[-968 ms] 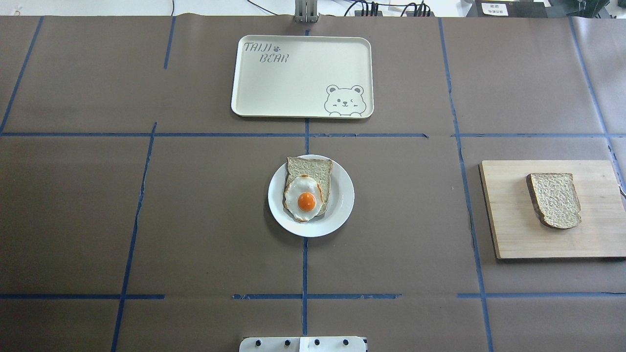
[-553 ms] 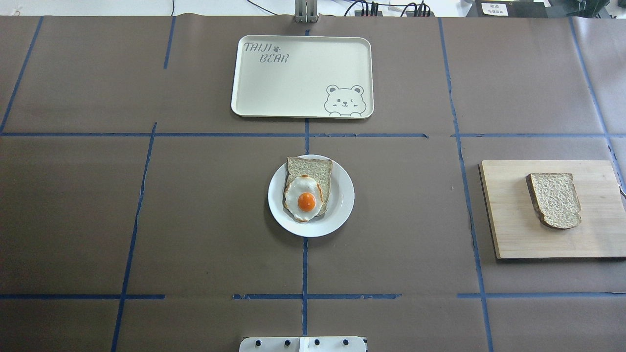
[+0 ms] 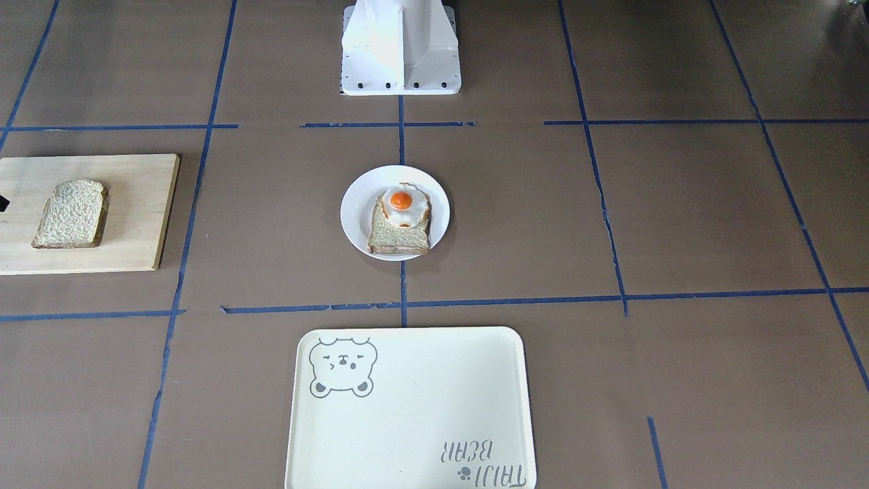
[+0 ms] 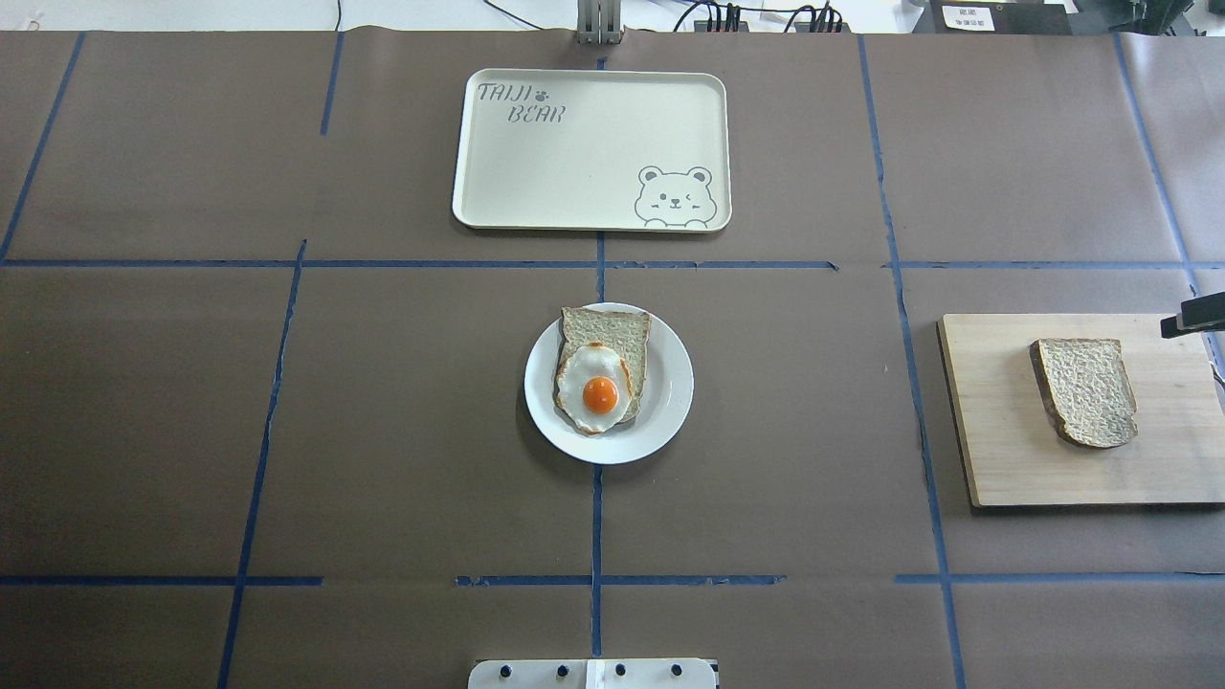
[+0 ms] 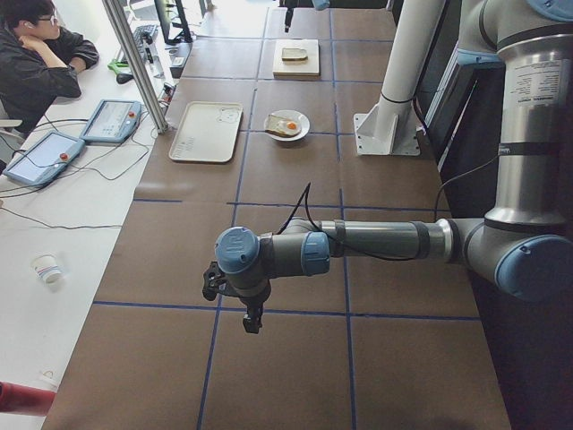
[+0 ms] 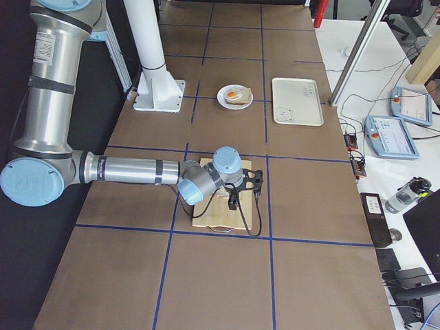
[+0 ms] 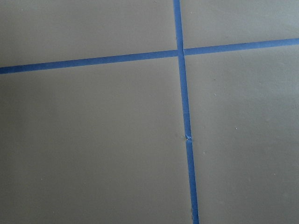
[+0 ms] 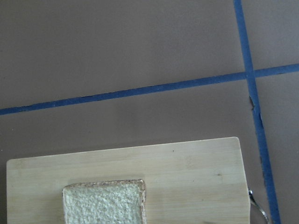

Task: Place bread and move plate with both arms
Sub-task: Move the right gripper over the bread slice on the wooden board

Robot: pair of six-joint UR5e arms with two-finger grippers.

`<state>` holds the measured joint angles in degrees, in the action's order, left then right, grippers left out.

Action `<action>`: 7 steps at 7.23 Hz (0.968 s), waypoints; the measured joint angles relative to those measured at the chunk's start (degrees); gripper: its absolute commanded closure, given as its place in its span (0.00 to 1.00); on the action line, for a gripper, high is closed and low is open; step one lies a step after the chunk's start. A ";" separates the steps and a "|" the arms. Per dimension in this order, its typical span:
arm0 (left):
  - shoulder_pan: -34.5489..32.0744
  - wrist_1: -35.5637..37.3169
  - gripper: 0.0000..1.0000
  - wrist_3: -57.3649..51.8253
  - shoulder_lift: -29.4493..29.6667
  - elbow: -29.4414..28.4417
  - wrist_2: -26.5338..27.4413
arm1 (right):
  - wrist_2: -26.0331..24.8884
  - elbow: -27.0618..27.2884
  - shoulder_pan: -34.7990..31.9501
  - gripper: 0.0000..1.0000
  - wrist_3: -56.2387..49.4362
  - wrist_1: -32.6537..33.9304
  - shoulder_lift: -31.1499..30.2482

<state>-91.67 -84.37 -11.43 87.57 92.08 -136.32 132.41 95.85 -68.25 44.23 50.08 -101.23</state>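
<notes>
The bare bread (image 4: 1086, 390) lies flat on a wooden board (image 4: 995, 440) at the table's right; it also shows in the front view (image 3: 71, 214) and the right wrist view (image 8: 103, 203). The white plate (image 4: 670, 388) sits at the table's middle and carries a second slice with a fried egg (image 4: 600, 383). My right gripper (image 6: 234, 201) hangs above the board near the bread; only a black tip (image 4: 1191, 316) reaches into the overhead view, and the gripper is open. My left gripper (image 5: 252, 321) hovers over bare table far to the left; it is open.
A cream tray with a bear drawing (image 4: 574, 172) lies beyond the plate. The white pedestal (image 3: 400, 61) stands at the near edge in front of the plate. Blue tape lines cross the brown table cover. A seated operator (image 5: 36, 54) is at the table's far side.
A black part of my right gripper has come into the overhead view at the right edge, above the board's far corner. Bread, plate and tray have not moved.
</notes>
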 measured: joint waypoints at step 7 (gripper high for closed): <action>0.00 -0.01 0.00 -0.08 -0.02 -0.06 0.00 | -1.26 -5.45 7.80 0.05 0.60 -0.40 2.91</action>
<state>-91.67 -84.38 -11.50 87.56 92.02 -136.32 131.15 90.39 -60.45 44.82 49.68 -98.33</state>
